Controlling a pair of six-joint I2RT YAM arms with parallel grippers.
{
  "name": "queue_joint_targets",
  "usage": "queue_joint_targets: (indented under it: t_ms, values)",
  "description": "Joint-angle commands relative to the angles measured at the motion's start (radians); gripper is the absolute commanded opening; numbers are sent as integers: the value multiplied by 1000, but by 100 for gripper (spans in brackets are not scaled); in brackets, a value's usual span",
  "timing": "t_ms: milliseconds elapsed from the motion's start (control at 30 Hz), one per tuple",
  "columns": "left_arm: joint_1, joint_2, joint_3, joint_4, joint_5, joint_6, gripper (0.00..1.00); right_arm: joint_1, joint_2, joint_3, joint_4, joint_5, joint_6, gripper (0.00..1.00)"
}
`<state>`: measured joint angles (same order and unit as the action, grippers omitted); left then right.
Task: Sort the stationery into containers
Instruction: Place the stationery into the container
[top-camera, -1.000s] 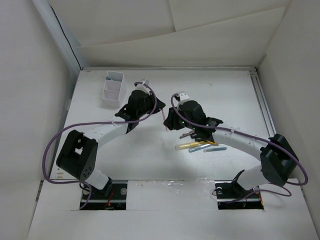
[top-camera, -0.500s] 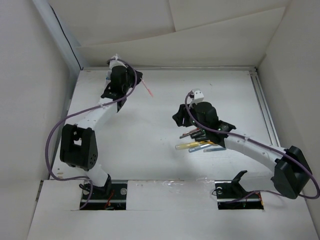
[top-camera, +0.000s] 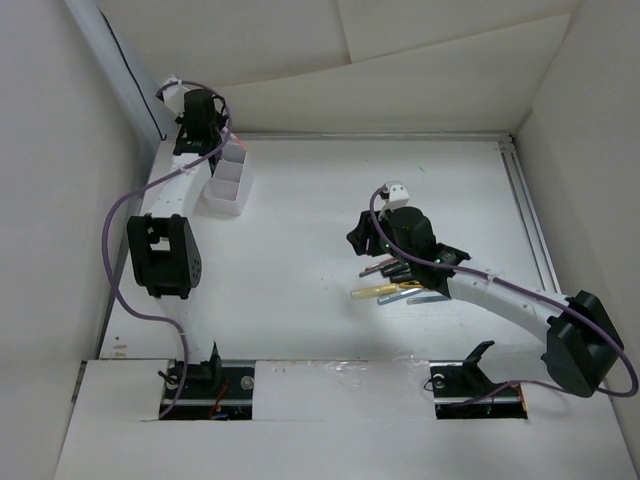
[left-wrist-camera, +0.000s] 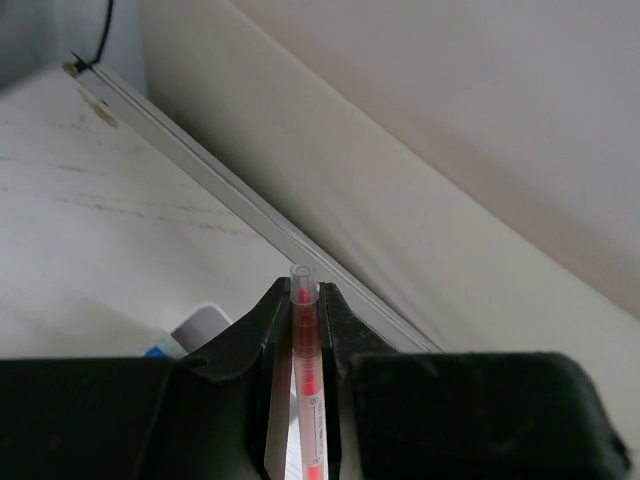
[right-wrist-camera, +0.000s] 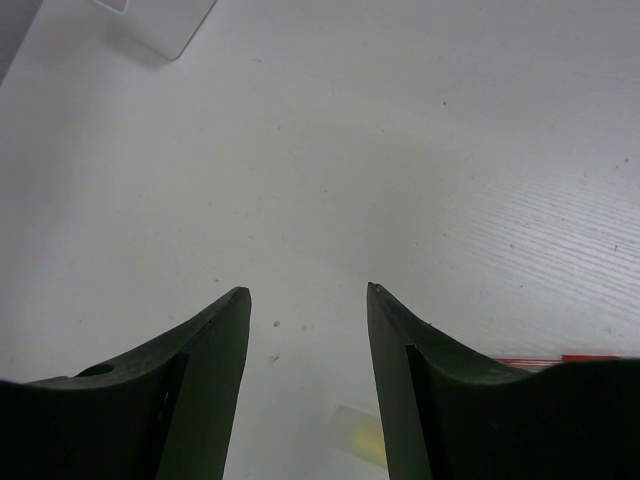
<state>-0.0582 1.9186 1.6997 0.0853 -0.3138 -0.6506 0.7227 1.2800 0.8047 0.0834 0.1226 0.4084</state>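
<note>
In the left wrist view, the left gripper is clamping a red pen between its two fingers. The pen is running straight up the lower middle of the frame, and its clear end is poking just past the fingertips. Beside the left finger, a rounded corner of the white box is showing low in the picture with a bit of blue inside it. A metal rail and a pale wall are filling the frame beyond.

In the top view, this arm is reaching into the upper left corner of the table. Its wrist is hanging just over the far end of the box, which is standing near the left edge. Which compartment the pen is over cannot be told.

The right gripper is holding its fingers apart with nothing between them, and bare table is showing through the gap. In the top view it is sitting right of centre, directly above the pile of pens, which is lying on the table partly under the arm. A yellow pen is sticking out at the pile's left, and a light blue pen is lying at its right. In the right wrist view, a yellow piece is peeking in at the bottom edge between the fingers, and a thin red strip is showing at the lower right.
</note>
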Motion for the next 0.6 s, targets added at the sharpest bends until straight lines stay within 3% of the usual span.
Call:
queue_joint_targets:
  t_ms: [0,567]
  values:
    - [0,31,95,-25,-108,81,0,-5,-4,11,58,-18,9,56]
    - [9,183,212,21,-223,206,0,-5,-4,2,85,-55,9,56]
